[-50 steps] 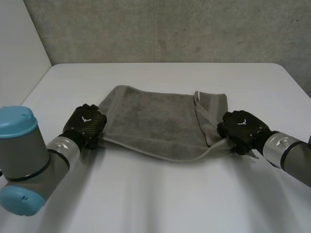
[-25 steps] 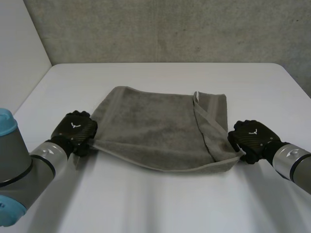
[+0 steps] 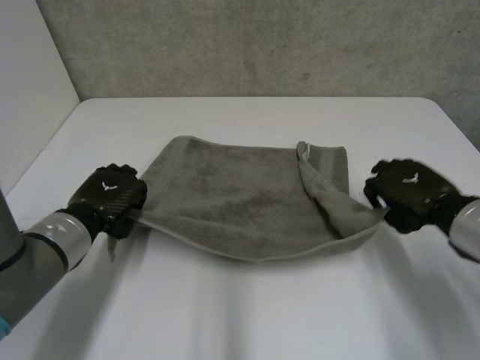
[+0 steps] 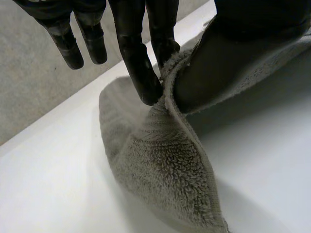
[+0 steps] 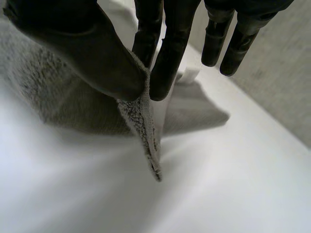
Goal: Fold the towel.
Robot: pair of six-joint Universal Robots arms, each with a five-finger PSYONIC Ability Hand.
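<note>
Towel (image 3: 247, 199), grey terry, lies across the middle of the white surface (image 3: 247, 315). Its far edge rests flat and its near edge is raised at both ends, sagging between our two hands. Our left hand (image 3: 111, 196) has the near left corner: in the left wrist view its fingers (image 4: 141, 73) pinch the hem against the thumb, with the other fingers straight and free. Our right hand (image 3: 409, 191) has the near right corner, its fingers (image 5: 167, 58) clamping the cloth edge against the thumb. A loose fold runs diagonally from the far right corner toward that hand.
</note>
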